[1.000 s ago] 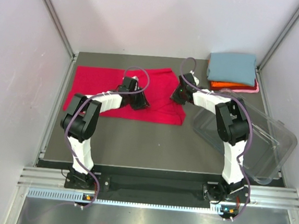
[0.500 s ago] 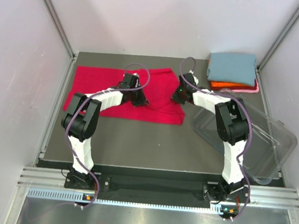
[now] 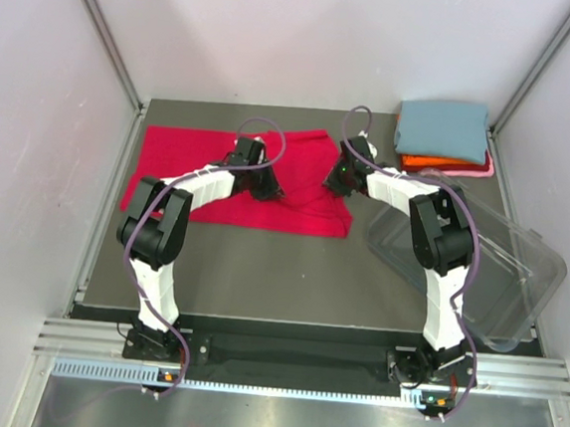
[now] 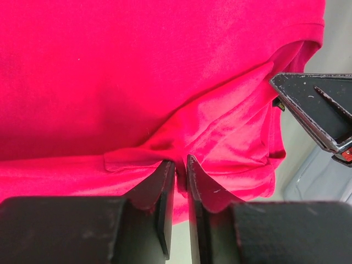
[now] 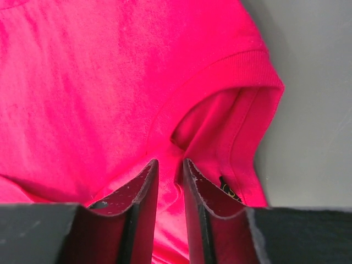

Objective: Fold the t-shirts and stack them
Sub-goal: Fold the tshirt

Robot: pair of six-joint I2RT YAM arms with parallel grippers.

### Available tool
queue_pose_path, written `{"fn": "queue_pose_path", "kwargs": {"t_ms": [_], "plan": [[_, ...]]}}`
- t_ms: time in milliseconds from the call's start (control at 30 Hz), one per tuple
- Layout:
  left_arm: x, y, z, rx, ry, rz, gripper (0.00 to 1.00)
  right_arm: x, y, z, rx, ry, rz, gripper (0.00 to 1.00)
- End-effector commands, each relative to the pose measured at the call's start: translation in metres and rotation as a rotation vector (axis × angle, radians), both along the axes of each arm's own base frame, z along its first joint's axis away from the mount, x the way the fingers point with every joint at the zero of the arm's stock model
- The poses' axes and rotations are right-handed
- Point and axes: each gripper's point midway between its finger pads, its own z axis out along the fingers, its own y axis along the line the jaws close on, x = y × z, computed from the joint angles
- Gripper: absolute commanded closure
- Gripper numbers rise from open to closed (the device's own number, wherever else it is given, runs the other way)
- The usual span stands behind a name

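Red shirt (image 3: pixel 184 170): spread on the worktop (image 3: pixel 261 261) under both end effectors. Most of it runs out to the left of the left one, and the neck end lies under the right one.
Left end effector (image 4: pixel 180 162): jaws nearly together, with a raised ridge of cloth pinched between them. Creases run off from the tips.
Right end effector (image 5: pixel 169 163): jaws narrow, over the neck opening. Cloth shows in the gap, but I cannot tell whether it is pinched or only lying beneath.
Change: a second ago both pairs of jaws stood wider. They have since narrowed, and the left one has shifted slightly farther out.
Meaning: the grasp for a first fold seems under way, and the fold itself is not yet made.
Stack: blue-grey shirt (image 3: pixel 442 127) folded over orange (image 3: pixel 424 163) and pink (image 3: pixel 478 172), beyond and right of the right end effector.
Tub (image 3: pixel 499 272): clear, near the right end effector, on its right and nearer side.
Top view only: stack and the shirt's full spread. The fingertips are hidden there.
Wrist views only: jaw gaps and puckered cloth. The left one also catches a right finger (image 4: pixel 316 107) close by, and the right one shows a dark label (image 5: pixel 228 190) inside the neck.
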Motion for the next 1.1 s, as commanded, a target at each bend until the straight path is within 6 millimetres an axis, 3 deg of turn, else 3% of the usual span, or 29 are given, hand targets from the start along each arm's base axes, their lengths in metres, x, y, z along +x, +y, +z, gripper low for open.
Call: {"fn": "queue_pose_path", "kwargs": {"t_ms": [0,133,300,433,533,700,800,900,967,1067], "plan": [[0.012,-0.003,0.022,-0.005,-0.053,-0.011,0.82,0.017,0.0,0.022,0.021,-0.05,-0.012,0.76],[0.013,0.002,0.022,0.023,-0.052,-0.004,0.99,0.017,0.001,0.028,0.024,-0.058,-0.009,0.89],[0.013,0.009,0.014,0.027,-0.024,0.03,1.0,0.021,0.004,0.033,0.057,-0.063,0.006,0.99],[0.014,0.014,0.013,0.017,-0.014,0.062,1.0,0.023,0.004,0.03,0.055,-0.057,0.006,0.98],[0.015,0.012,0.014,0.012,-0.013,0.058,0.99,0.023,0.004,0.03,0.06,-0.055,0.007,0.87],[0.015,0.011,0.015,0.003,-0.011,0.06,0.82,0.021,0.006,0.029,0.081,-0.043,0.005,0.77],[0.015,0.01,0.019,-0.013,-0.026,0.063,0.79,0.021,0.008,0.029,0.09,-0.042,0.006,0.85],[0.013,0.01,0.02,-0.019,-0.031,0.064,0.85,0.022,0.01,0.029,0.105,-0.047,0.009,0.99],[0.013,0.011,0.019,-0.016,-0.03,0.068,0.98,0.023,0.013,0.031,0.118,-0.052,0.013,1.0],[0.015,0.016,0.016,0.003,-0.021,0.095,1.0,0.027,0.018,0.036,0.15,-0.077,0.022,1.0]]}}
